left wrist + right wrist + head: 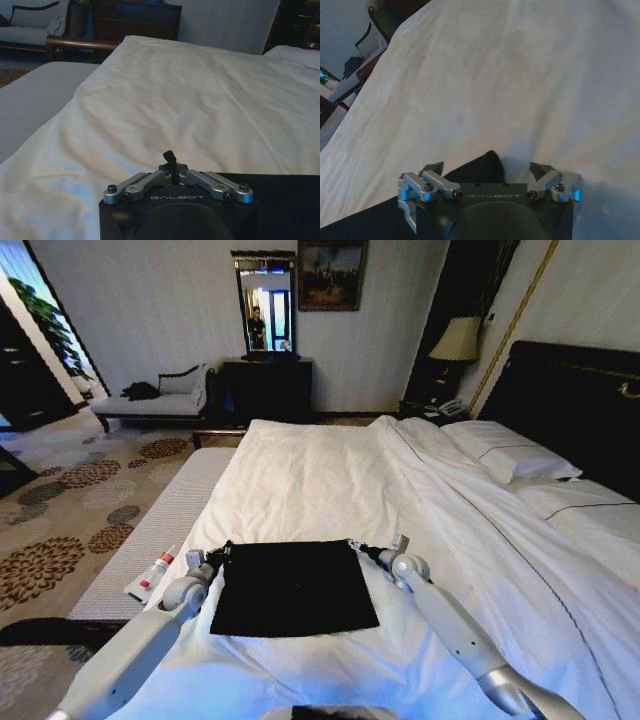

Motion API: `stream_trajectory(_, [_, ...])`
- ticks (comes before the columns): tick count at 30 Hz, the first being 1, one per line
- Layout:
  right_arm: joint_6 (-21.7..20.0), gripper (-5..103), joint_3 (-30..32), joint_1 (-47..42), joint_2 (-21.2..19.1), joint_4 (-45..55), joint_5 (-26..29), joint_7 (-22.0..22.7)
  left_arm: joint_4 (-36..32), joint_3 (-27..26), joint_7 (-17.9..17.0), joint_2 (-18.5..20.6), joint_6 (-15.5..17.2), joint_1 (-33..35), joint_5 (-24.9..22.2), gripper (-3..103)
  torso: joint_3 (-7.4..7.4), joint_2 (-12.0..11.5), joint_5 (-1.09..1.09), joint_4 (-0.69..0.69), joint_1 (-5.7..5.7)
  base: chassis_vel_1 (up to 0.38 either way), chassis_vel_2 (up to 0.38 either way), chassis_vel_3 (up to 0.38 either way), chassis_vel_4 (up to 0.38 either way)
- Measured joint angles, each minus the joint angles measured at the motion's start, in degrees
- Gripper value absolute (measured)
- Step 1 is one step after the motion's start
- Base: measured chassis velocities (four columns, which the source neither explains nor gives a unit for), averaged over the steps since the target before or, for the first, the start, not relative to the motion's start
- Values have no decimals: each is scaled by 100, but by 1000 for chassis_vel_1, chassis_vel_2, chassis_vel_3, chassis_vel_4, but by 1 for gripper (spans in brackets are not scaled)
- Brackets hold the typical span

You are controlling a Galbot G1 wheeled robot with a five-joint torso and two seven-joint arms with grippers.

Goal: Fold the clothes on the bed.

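On the near end of the white bed (pixel 330 470), the black T-shirt (pixel 290 588) lies folded into a flat rectangle, its lettering hidden. At its 10 o'clock corner the left hand (pixel 218 552) has pinched the cloth tight. At 2 o'clock the right hand (pixel 487 167) gapes wide astride the corner, gripping nothing.

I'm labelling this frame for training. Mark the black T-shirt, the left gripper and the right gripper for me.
black T-shirt (pixel 292 588), head view, middle of the folded fabric.
left gripper (pixel 216 555), head view, fingertips at the shirt's far left corner.
right gripper (pixel 366 549), head view, fingertips at the far right corner.
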Motion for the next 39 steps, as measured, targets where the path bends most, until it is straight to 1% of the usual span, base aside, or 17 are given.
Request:
stream_trajectory(3, [-13,82,-40,104,48,-97,-2,11,-5,13,-14,-11,3,-18,-9,1,0,0,0,0,0,0,0,0,0])
stream_trajectory(4, [-19,82,-51,124,47,-110,-2,13,-8,18,-16,-11,4,-18,-9,1,0,0,0,0,0,0,0,0,0])
stream_trajectory(5, [-23,76,-64,138,38,-116,-2,16,-11,19,-17,-12,5,-18,-9,1,0,0,0,0,0,0,0,0,0])
stream_trajectory(6, [-23,76,-64,138,38,-116,-2,16,-11,19,-17,-12,5,-18,-9,1,0,0,0,0,0,0,0,0,0])
stream_trajectory(8, [-31,65,-90,151,9,-123,-3,19,-17,19,-18,-15,5,-9,-9,1,0,0,0,0,0,0,0,0,0])
stream_trajectory(9, [-31,65,-90,151,9,-123,-3,19,-17,19,-18,-15,5,-9,-9,1,0,0,0,0,0,0,0,0,0])
stream_trajectory(10, [-40,60,-101,152,-12,-124,-5,20,-18,18,-18,-19,5,-6,-9,1,0,0,0,0,0,0,0,0,0])
stream_trajectory(11, [-65,43,-119,130,-46,-116,-22,20,-30,17,-20,-23,6,-8,-9,1,0,0,0,0,0,0,0,0,0])
stream_trajectory(13, [-74,33,-128,108,-47,-104,-31,20,-42,16,-24,-22,7,-10,-10,1,0,0,0,0,0,0,0,0,0])
stream_trajectory(15, [-75,33,-128,101,-42,-98,-31,20,-47,14,-28,-21,8,-10,-11,1,0,0,0,0,0,0,0,0,0])
stream_trajectory(17, [-73,21,-128,87,-26,-84,-27,27,-50,9,-34,-22,9,-9,-10,1,0,0,0,0,0,0,0,0,0])
stream_trajectory(18, [-73,21,-128,87,-26,-84,-27,27,-50,9,-34,-22,9,-9,-10,1,0,0,0,0,0,0,0,0,0])
stream_trajectory(21, [-50,5,-133,27,-30,9,-4,58,-65,-17,-39,-30,9,22,0,1,0,0,0,0,0,0,0,0,0])
stream_trajectory(22, [-44,2,-135,9,-44,33,0,58,-71,-25,-41,-37,9,32,2,1,0,0,1,0,0,0,0,0,0])
stream_trajectory(31, [9,0,-103,-66,-147,227,12,60,-126,-83,-53,-78,-1,95,29,1,0,0,0,0,1,0,0,0,0])
stream_trajectory(38, [148,0,139,-280,-466,1168,40,248,-527,-315,-209,0,-25,95,-102,1,0,0,0,0,0,0,0,0,0])
stream_trajectory(39, [148,0,139,-280,-466,1168,40,248,-527,-315,-209,0,-25,95,-102,1,0,0,0,0,0,0,0,0,0])
